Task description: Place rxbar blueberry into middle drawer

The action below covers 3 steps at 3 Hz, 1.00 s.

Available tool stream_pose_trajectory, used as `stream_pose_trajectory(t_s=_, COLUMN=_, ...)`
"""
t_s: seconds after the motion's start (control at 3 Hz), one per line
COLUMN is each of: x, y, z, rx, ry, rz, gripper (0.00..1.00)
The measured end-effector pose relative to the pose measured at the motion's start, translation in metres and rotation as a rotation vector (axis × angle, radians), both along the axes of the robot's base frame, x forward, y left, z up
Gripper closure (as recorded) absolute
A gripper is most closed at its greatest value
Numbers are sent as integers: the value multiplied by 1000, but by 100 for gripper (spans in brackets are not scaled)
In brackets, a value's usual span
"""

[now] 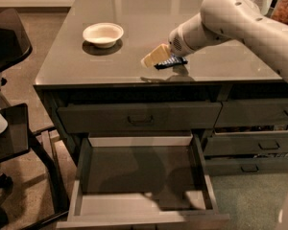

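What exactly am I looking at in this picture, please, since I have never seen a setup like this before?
This is one camera's view, looking down at a grey cabinet from its front; where the camera sits is not known. The big white shape coming in from the right is the robot's single arm. Its tip, the tan gripper, is low over the countertop, right against the rxbar blueberry, a small dark blue snack bar. The bar is not gripped yet. A white bowl also stands on the countertop, further left. Below, the middle drawer is pulled open; the bar is meant to go there.
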<state>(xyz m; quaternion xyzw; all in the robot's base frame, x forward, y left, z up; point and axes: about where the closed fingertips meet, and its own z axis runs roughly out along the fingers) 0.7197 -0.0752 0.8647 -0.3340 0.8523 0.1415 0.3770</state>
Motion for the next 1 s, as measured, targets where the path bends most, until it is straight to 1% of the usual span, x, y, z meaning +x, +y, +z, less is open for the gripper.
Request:
stream_pose_trajectory(t_s=0.33, x=6, y=-4, z=-10, rx=-3, ry=22, rz=-23, gripper=15)
stream_pose_trajectory(t_s=0.67, x=12, y=-6, z=-20, rx=-3, ry=38, rz=-37, gripper=5)
stream_pose_trajectory(t_s=1.0, x=15, y=-8, z=-26, rx=-6, ry=47, rz=-46, gripper=7)
